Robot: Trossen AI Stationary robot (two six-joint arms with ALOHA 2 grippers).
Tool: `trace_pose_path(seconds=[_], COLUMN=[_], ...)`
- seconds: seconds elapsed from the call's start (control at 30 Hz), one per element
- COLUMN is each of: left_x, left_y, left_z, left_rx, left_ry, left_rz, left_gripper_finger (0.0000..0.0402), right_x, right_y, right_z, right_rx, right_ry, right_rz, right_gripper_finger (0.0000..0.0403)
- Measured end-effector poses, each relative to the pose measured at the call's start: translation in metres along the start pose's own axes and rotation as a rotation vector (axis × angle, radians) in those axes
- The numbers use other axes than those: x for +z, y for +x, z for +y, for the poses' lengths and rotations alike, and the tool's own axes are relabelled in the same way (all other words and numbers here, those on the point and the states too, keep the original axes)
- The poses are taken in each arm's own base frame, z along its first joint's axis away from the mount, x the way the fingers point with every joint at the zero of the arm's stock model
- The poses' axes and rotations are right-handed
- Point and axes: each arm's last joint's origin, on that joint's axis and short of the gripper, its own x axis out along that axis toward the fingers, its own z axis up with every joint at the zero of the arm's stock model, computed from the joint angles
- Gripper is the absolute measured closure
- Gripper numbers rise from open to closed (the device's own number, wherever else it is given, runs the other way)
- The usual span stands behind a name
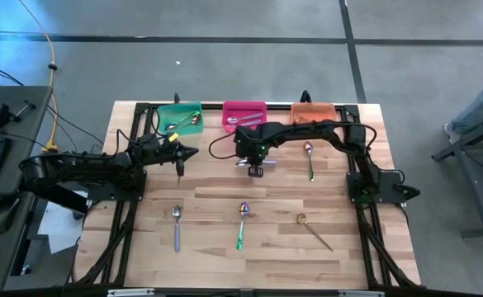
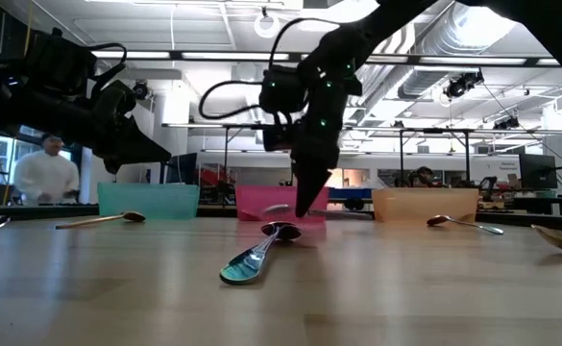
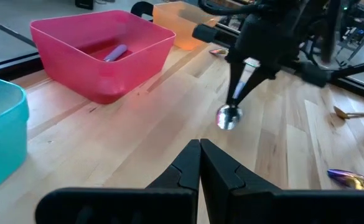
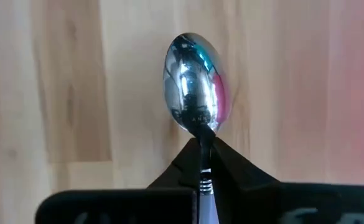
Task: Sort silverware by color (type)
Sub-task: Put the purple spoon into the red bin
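My right gripper [image 1: 256,169] stands at the table's middle, in front of the pink bin [image 1: 245,106], shut on a spoon with a shiny bowl [image 4: 194,87] and a lavender handle. My left gripper [image 1: 181,158] waits shut at the left, in front of the teal bin [image 1: 179,108]. Loose spoons lie flat on the wood: a lavender-handled one [image 1: 177,227], a green-iridescent one [image 1: 241,224], a gold one [image 1: 314,229] and a green-handled one [image 1: 310,161]. More spoons lie in the teal bin and the pink bin. My right gripper pinches the spoon's neck [image 4: 203,142], just behind the bowl, between its two fingers. The fingers point steeply down, and the lavender handle [image 4: 206,200] runs out to the right, nearly level. The bowl [image 3: 228,117] sticks out to the left of the fingertips, low over the wood; whether it touches, I cannot tell.
The teal, pink and orange bins [image 1: 313,109] stand in a row along the far edge. The black frame rails [image 1: 365,223] run down both sides of the table. A green-handled spoon lies between the bins and the near row of spoons. A person [image 2: 45,173] shows beyond the table.
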Motion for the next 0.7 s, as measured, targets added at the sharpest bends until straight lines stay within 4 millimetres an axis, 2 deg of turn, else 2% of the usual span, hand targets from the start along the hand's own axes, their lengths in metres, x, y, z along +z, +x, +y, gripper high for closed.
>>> trace_pose_path(seconds=[0.2, 0.37, 0.47, 0.57, 0.7], left_x=[0.0, 0.0, 0.0, 0.0, 0.0], left_y=[0.0, 0.0, 0.0, 0.0, 0.0], left_z=[0.0, 0.0, 0.0, 0.0, 0.0], left_rx=[0.003, 0.004, 0.004, 0.004, 0.004], left_ry=[0.001, 0.002, 0.01, 0.011, 0.012], left_rz=[-0.001, 0.0, -0.001, -0.001, -0.001], left_gripper_finger=[0.0401, 0.0401, 0.0401, 0.0401, 0.0401], right_x=[0.019, 0.036, 0.045, 0.048, 0.042], right_y=[-0.024, -0.059, -0.084, -0.105, -0.113], right_z=[-0.002, -0.016, -0.033, -0.059, -0.098], right_rx=[0.011, -0.01, -0.058, -0.117, -0.184], right_ry=[-0.04, -0.039, -0.034, -0.016, 0.009], right_rz=[-0.051, -0.094, -0.159, -0.235, -0.308], right_gripper_finger=[0.0402, 0.0403, 0.0402, 0.0402, 0.0402])
